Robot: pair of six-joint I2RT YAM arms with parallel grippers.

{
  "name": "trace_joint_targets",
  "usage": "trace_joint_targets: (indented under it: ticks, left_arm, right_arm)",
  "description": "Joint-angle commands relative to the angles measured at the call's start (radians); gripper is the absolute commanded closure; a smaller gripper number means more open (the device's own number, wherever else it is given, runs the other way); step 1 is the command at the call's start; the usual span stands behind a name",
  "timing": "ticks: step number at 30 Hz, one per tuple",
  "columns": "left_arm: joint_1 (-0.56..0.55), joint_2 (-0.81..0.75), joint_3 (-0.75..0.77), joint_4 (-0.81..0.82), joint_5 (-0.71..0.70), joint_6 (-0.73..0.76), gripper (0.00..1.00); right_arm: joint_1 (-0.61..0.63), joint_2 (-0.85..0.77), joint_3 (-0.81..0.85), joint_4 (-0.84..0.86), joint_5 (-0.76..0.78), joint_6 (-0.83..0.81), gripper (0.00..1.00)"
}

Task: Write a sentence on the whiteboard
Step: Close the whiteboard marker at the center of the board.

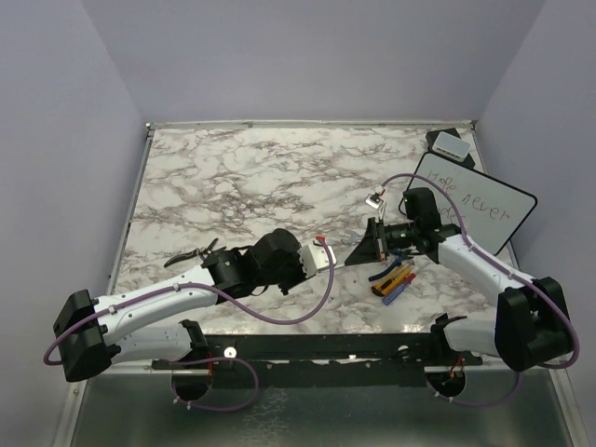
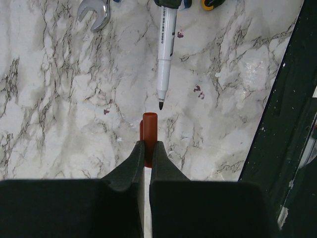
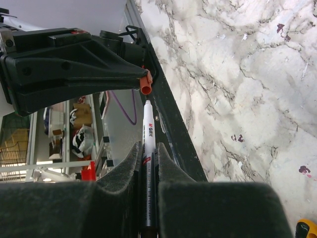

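While clamped tight between the fingers of the left gripper (image 2: 148, 146), a red cap (image 2: 149, 124), one end turned toward a white marker (image 2: 166, 49). Jaws of that gripper pressed together on the cap's lower part, no gap showing on either side. Marker's black tip aimed straight at the cap, just short of it and not inside.

Pinched in the right gripper (image 3: 147, 148), the marker's barrel, with fingers closed against both sides and the tip end sticking out ahead. Black print along the barrel, too small to read.

Both pieces over a marble table (image 1: 242, 177), near its front middle, with the arms reaching in from either side and meeting tip to tip.

On the table's far right side, the whiteboard (image 1: 480, 209), turned at a slant and well apart from both grippers. Near corner hidden behind the right arm, right corner reaching past the table's edge. Whether lying flat or propped, not clear. Dark handwriting across it, the word "never" legible.

Just beyond the board, in the far right corner, a small grey-white block (image 1: 450, 143) on a black base.

Close to the right gripper on the near side, a loose bunch of hand tools (image 1: 393, 279), with yellow, blue and orange among them.

At the top edge of the left wrist view, the open end of a wrench (image 2: 94, 12), flat on the marble.
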Motion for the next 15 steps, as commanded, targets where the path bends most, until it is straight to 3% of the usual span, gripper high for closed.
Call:
trace_joint_targets:
  ticks: [1, 15]
  left_arm:
    - [-0.007, -0.003, -0.001, 0.005, 0.038, -0.001, 1.0]
    - [-0.014, 0.012, 0.008, 0.004, 0.052, 0.001, 1.0]
  right_arm:
    - [0.009, 0.012, 0.028, -0.01, -0.016, -0.015, 1.0]
    - [0.011, 0.006, 0.031, -0.008, -0.025, -0.016, 1.0]
